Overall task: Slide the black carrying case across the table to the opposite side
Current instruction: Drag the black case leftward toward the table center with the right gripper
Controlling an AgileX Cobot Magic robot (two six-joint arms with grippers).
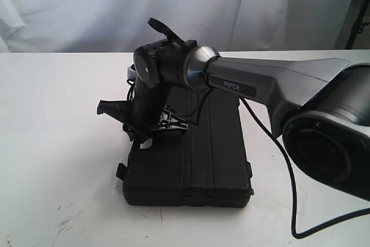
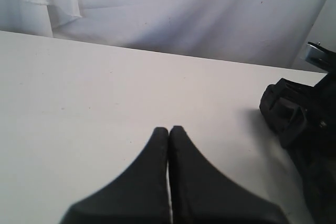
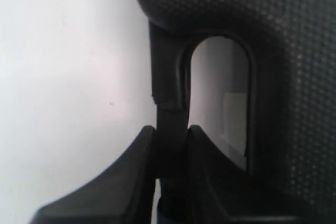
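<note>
The black carrying case (image 1: 208,160) lies flat on the white table (image 1: 58,143), near the front middle. My right gripper (image 1: 143,137) reaches across from the right and comes down at the case's left edge. In the right wrist view it (image 3: 170,129) is shut on the bar of the case's handle (image 3: 167,77), with the textured case body (image 3: 283,51) beside it. My left gripper (image 2: 168,128) is shut with nothing in it and hovers over the bare table (image 2: 105,87); the case (image 2: 310,129) is off to its side. I do not see the left gripper in the exterior view.
The right arm (image 1: 277,79) spans above the case, and its black cable (image 1: 289,201) trails onto the table by the case's right side. Dark scuff marks (image 1: 66,218) mark the front left. A white curtain (image 1: 173,4) hangs behind the table's far edge.
</note>
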